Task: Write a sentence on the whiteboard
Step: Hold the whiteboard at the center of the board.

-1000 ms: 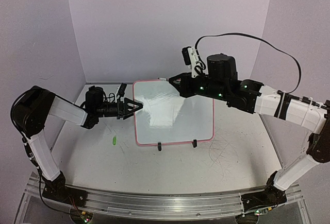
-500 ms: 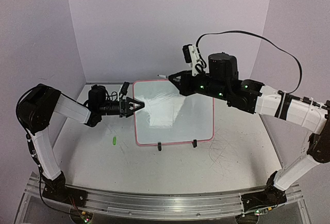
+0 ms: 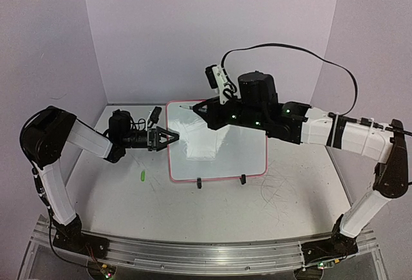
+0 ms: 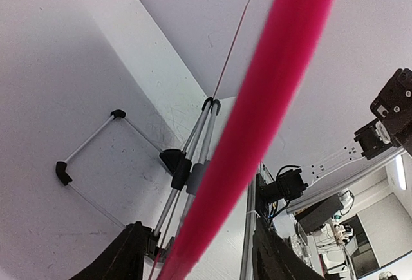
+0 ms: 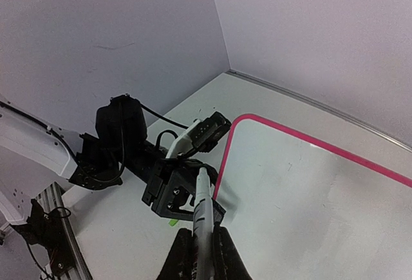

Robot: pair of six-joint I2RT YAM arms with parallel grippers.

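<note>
The whiteboard (image 3: 217, 140) stands at centre frame, tilted on its clip feet, its face bare. My left gripper (image 3: 168, 136) is closing around its left pink rim (image 4: 257, 109). My right gripper (image 5: 197, 252) pinches a marker (image 5: 202, 212) over the board's upper left corner.

Green cap (image 3: 141, 177) on scratched table (image 3: 212, 209), left side.
</note>
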